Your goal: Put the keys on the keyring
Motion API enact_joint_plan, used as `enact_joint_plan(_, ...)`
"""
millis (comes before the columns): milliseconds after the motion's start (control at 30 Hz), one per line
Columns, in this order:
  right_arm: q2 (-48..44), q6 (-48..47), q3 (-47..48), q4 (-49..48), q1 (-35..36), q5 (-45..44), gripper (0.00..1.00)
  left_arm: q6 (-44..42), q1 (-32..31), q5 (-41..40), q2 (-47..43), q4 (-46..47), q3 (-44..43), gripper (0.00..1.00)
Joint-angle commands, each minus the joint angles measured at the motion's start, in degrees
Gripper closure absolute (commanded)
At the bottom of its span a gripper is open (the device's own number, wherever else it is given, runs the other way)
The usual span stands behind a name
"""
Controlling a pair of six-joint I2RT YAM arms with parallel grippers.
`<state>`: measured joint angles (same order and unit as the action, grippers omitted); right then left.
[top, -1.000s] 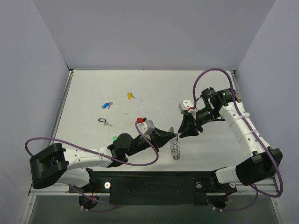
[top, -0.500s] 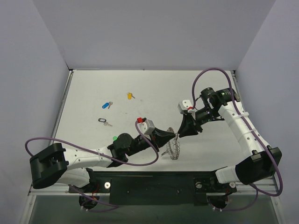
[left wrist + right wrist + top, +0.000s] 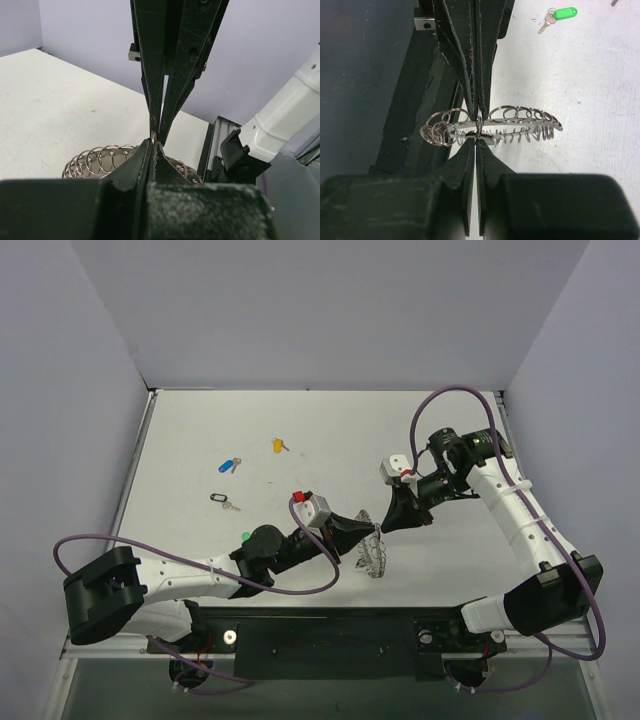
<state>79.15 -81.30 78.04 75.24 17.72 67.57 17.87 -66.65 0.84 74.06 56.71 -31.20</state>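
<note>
The keyring (image 3: pixel 371 554), a silvery band strung with several small wire loops, hangs well above the table between my two grippers. My left gripper (image 3: pixel 372 531) is shut on one of its small loops; in the left wrist view its tips (image 3: pixel 155 143) meet at that loop, with the keyring (image 3: pixel 100 157) behind. My right gripper (image 3: pixel 386 522) faces it tip to tip and is shut on the same loop (image 3: pixel 476 141) of the keyring (image 3: pixel 520 120). A small dark piece sits under the band there. On the table lie blue (image 3: pixel 230 465), yellow (image 3: pixel 279 445), black (image 3: pixel 222 500) and green (image 3: pixel 246 536) keys.
The green key (image 3: pixel 560 14) lies beyond the left arm in the right wrist view. The black rail (image 3: pixel 330 635) runs along the near table edge. Purple cables (image 3: pixel 440 400) loop over both arms. Grey walls close in the left, back and right sides.
My right gripper has shut its jaws on the loop. The keyring has swung from hanging straight down to a tilted, flatter pose. The left gripper stays shut.
</note>
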Motion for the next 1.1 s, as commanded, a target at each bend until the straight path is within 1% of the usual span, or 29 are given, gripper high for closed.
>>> enact_joint_plan(0, -0.8, -1.4, 0.9, 14.6, 0.4, 2.5, 1.0, 0.8, 0.1, -0.4, -0.8, 4.8, -1.1, 1.0)
enact_joint_plan(33, -0.7, -1.3, 0.8, 14.5, 0.5, 2.6, 1.0, 0.9, 0.1, -1.9, -0.8, 5.1, -1.0, 1.0)
enact_joint_plan(200, -0.6, -0.5, -0.2, 13.5, 0.7, 2.2, 1.0, 1.1, 0.0, -2.6, -0.9, 6.5, -0.5, 1.0)
enact_joint_plan(433, -2.1, 6.2, -2.2, 7.7, 2.3, 1.1, 1.0, 1.0, 0.1, -4.0, -1.1, 8.2, 0.3, 1.0)
enact_joint_plan(533, -2.5, 7.7, -2.7, 6.1, 2.8, 0.8, 1.0, 1.2, 0.1, -4.3, -1.3, 8.3, 0.5, 1.0)
enact_joint_plan(1067, -3.5, 8.4, -2.0, 5.8, 2.2, 0.1, 1.0, 1.3, 0.0, -4.1, -1.4, 6.8, 1.0, 1.0)
